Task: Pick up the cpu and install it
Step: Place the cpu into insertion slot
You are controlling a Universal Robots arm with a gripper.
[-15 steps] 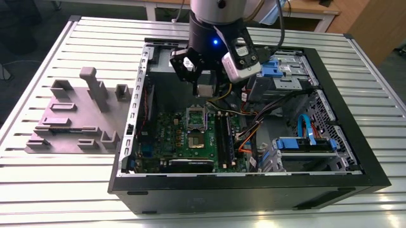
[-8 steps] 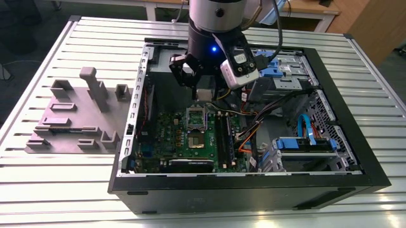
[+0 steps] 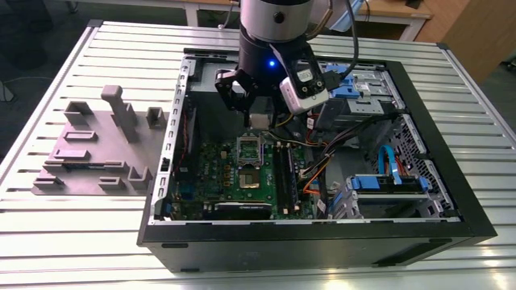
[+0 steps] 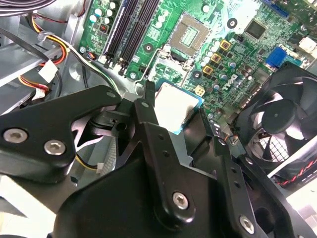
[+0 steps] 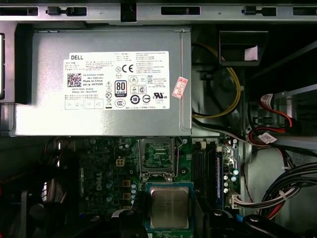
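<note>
The cpu [image 4: 174,105] is a flat square chip with a silvery top and a pale rim, held above the motherboard inside the open computer case [image 3: 451,199]. My gripper [image 4: 176,108] is shut on it, one black finger [image 4: 147,101] against each of two opposite edges. In the first wrist view the cpu [image 5: 169,207] hangs just short of the open socket [image 5: 157,156], with my gripper [image 5: 169,220] around it. In the exterior view my gripper [image 3: 258,119] hovers over the board's far end, above the socket [image 3: 249,147]. The socket [image 4: 190,29] lies open with its metal frame [image 4: 163,62] lifted.
A grey power supply box with a white label [image 5: 104,79] sits just beyond the socket. A black fan [image 4: 282,124], memory slots [image 4: 129,25] and coloured cables [image 5: 277,134] flank it. Blue drive cages [image 3: 387,181] fill the case's right side. A grey fixture tray [image 3: 96,151] lies on the slatted table.
</note>
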